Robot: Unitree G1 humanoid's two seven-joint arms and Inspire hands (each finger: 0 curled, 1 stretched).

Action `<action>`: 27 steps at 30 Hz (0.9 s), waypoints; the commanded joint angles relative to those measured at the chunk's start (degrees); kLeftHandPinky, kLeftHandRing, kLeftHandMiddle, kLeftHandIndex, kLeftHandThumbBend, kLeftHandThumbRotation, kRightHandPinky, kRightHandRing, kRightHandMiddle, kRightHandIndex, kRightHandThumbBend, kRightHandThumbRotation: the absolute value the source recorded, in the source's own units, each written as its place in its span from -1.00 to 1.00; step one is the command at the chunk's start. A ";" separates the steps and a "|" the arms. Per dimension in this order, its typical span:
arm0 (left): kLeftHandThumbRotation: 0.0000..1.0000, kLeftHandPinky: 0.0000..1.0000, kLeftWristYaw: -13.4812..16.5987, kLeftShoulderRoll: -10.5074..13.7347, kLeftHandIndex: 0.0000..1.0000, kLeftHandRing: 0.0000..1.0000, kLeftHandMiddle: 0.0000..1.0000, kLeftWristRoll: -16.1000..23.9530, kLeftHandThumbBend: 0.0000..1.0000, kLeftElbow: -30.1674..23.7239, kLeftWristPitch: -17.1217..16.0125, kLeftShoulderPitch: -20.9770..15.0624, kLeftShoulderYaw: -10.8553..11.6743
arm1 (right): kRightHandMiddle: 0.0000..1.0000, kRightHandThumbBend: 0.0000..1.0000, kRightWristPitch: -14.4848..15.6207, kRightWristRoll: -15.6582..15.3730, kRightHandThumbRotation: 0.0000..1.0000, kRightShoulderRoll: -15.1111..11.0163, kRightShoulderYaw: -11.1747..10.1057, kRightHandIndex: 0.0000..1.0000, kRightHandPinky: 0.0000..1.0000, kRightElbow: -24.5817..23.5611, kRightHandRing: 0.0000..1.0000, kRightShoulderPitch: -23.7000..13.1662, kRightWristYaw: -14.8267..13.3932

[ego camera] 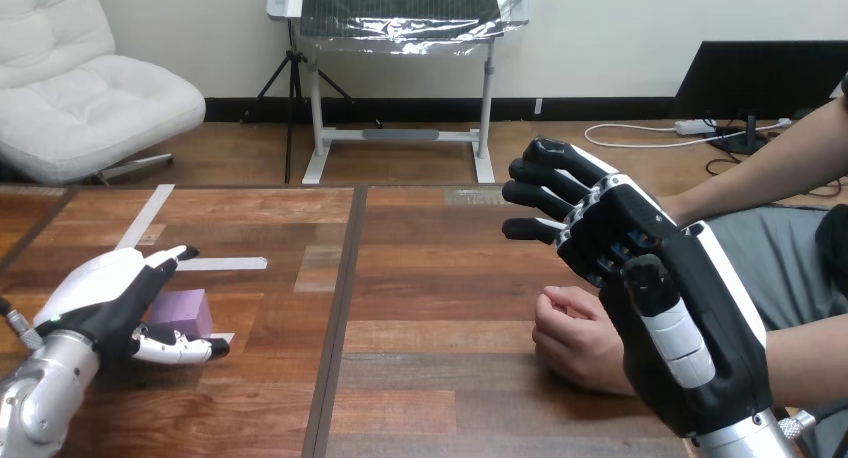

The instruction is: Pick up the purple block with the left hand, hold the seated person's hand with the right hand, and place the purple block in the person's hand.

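The wooden table (440,278) fills the lower view, its two panels meeting at a dark seam (341,308) that runs from 12 to 6 o'clock just left of centre. The robot's right hand (700,318) is the largest thing on show, raised above the table at about 4 o'clock of the view. Its palm faces left, its fingers (545,193) reach toward 10 o'clock, spread and only slightly bent, and its thumb stands up toward 12; it holds nothing. A forearm (770,173) of the person comes in from 2 o'clock and passes behind this hand. At 8 o'clock of the view the robot's left hand (100,298) lies low over the table, loosely opened. Its fingers point toward 2 o'clock past the far side of the purple block (185,308) and its thumb (185,348) stretches toward 3 o'clock along the near side. I cannot tell whether either touches the block. The person's hand (578,340) rests on the table as a loose fist at 5 o'clock of the view, just at 9 o'clock of the right hand's palm and partly hidden by it. The purple block sits flat on the table between the left hand's fingers and thumb. White tape strips (145,216) lie on the wood at 12 to 1 o'clock of the block.
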 commanded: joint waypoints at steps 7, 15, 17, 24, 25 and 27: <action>-0.60 0.63 -1.41 1.54 0.81 0.83 0.87 0.86 0.52 -0.91 4.57 -5.34 -1.97 | 0.68 0.80 -1.34 0.86 0.50 -0.18 -1.00 0.68 0.50 -2.34 0.67 -1.74 0.21; -0.78 0.36 -0.82 1.56 0.76 0.73 0.80 2.13 0.50 -0.85 7.08 -6.06 -3.62 | 0.68 0.80 -1.44 0.89 0.50 -0.10 -0.99 0.68 0.49 -2.32 0.67 -1.68 0.28; -0.83 0.31 -0.20 1.57 0.71 0.67 0.75 2.46 0.50 -0.53 7.00 -6.20 -3.92 | 0.68 0.80 -1.45 0.95 0.51 -0.11 -0.98 0.68 0.49 -2.31 0.67 -1.69 0.36; -0.97 0.18 1.51 1.37 0.53 0.48 0.56 3.64 0.50 -0.09 7.61 -6.54 -4.70 | 0.68 0.79 -1.08 1.21 0.50 -0.07 -0.91 0.68 0.49 -2.71 0.67 -1.51 0.35; -0.98 0.17 1.48 1.40 0.51 0.45 0.53 3.71 0.49 -0.20 7.78 -6.54 -4.82 | 0.68 0.79 -1.07 1.19 0.50 -0.05 -0.91 0.68 0.49 -2.75 0.67 -1.50 0.33; -0.99 0.16 1.56 1.42 0.45 0.39 0.47 3.82 0.47 -0.21 7.96 -6.59 -5.03 | 0.68 0.78 -1.05 1.19 0.50 -0.05 -0.91 0.68 0.50 -2.78 0.67 -1.50 0.34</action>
